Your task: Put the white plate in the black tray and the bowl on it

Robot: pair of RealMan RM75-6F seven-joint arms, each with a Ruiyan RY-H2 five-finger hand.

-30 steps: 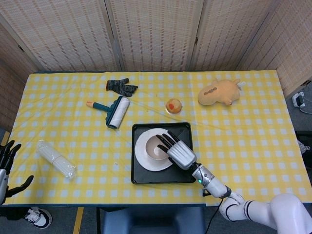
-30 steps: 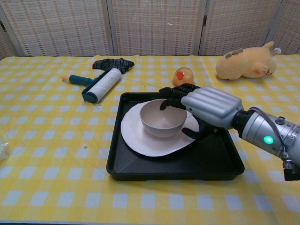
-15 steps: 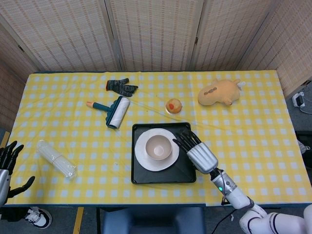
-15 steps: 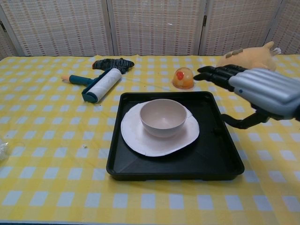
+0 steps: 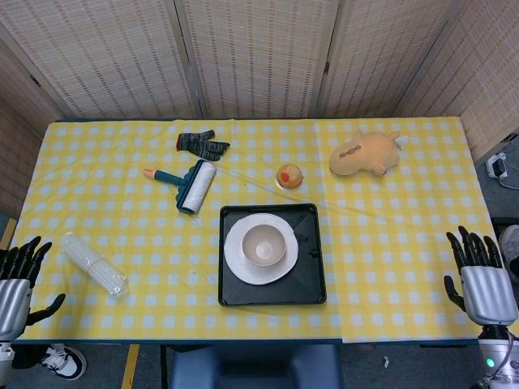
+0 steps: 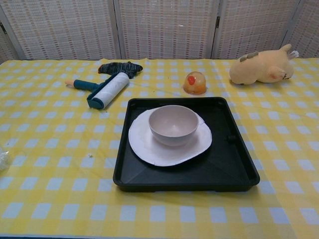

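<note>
The black tray (image 5: 306,284) (image 6: 234,169) lies at the table's front middle. Inside it rests the white plate (image 5: 239,267) (image 6: 149,149), and the pale bowl (image 5: 263,245) (image 6: 173,124) stands upright on the plate. My right hand (image 5: 482,278) hovers over the table's right front corner, fingers spread, holding nothing. Over the left front corner is my left hand (image 5: 16,282), also with fingers apart and nothing in it. The chest view shows neither hand.
A lint roller (image 5: 190,185) (image 6: 102,90) and a dark glove (image 5: 203,144) (image 6: 119,67) lie at the back left. A small orange duck toy (image 5: 289,176) (image 6: 194,82) sits just behind the tray. A tan plush (image 5: 366,154) (image 6: 259,67) is at the back right; clear packaging (image 5: 94,263) front left.
My right hand let go of the bowl, drew back from the tray and moved out over the table's right front corner. The bowl stays on the plate. The left hand barely moved.
</note>
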